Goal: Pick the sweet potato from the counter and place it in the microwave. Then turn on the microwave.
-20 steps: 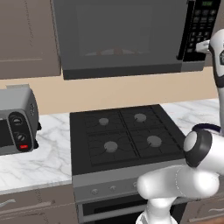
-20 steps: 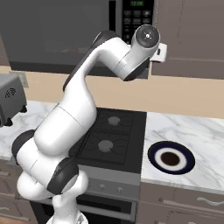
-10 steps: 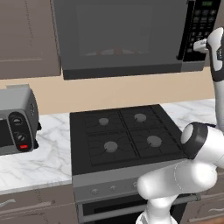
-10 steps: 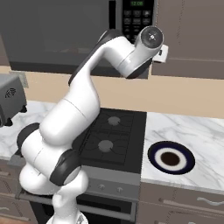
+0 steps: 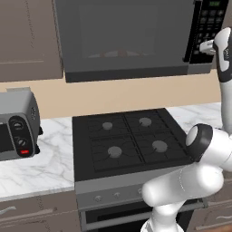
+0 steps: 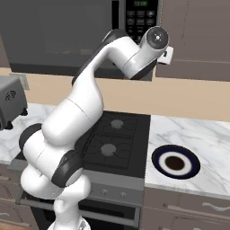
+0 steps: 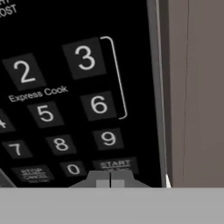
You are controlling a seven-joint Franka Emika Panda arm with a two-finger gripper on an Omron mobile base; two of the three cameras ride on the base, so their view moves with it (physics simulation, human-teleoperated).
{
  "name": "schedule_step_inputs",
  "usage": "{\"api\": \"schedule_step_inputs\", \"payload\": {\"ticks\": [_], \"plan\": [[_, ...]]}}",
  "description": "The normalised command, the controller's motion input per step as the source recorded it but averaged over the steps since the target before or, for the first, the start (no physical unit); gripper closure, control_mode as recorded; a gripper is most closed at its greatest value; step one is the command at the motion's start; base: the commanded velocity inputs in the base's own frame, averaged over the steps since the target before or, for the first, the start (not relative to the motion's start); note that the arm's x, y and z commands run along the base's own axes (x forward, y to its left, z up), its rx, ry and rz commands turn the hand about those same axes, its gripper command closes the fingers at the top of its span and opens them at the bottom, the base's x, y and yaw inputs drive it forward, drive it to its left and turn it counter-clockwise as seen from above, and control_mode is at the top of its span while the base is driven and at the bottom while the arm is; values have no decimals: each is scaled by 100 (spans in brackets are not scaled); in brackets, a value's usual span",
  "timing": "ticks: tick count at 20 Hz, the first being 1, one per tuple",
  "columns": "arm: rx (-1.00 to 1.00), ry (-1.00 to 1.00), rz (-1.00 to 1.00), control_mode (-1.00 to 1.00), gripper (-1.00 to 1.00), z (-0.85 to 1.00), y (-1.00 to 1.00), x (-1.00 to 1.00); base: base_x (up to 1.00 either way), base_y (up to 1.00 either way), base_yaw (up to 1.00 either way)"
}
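Note:
The microwave point(image 5: 122, 36) hangs above the stove with its door shut, also seen from the other side point(image 6: 54, 36). Behind its window a reddish-orange lump point(image 5: 121, 53) shows dimly; it looks like the sweet potato. My gripper point(image 5: 205, 46) is shut and empty, with its tips up against the black keypad point(image 5: 210, 22) at the microwave's right end. In the hand view the closed gripper point(image 7: 110, 177) sits just below the START button point(image 7: 114, 164), touching or nearly touching the panel. The white-veined counter point(image 6: 193, 134) runs on both sides of the stove.
A black four-burner stovetop point(image 5: 131, 140) lies under the microwave. A silver toaster oven point(image 5: 16, 129) stands on the left counter. A dark blue plate point(image 6: 175, 162) rests on the right counter. Brown wall cabinets point(image 6: 197, 36) flank the microwave close to my hand.
My hand has crept closer to the keypad, moving left in the left base view, and the arm's elbow has lifted. The gripper stayed shut.

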Motion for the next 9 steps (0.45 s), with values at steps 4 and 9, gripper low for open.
{"api": "schedule_step_inputs", "payload": {"ticks": [4,9], "plan": [[0,-2,0,-100,100,-1,-7,24,0,0,0],[0,-9,0,-100,100,0,-26,13,0,0,0]]}}
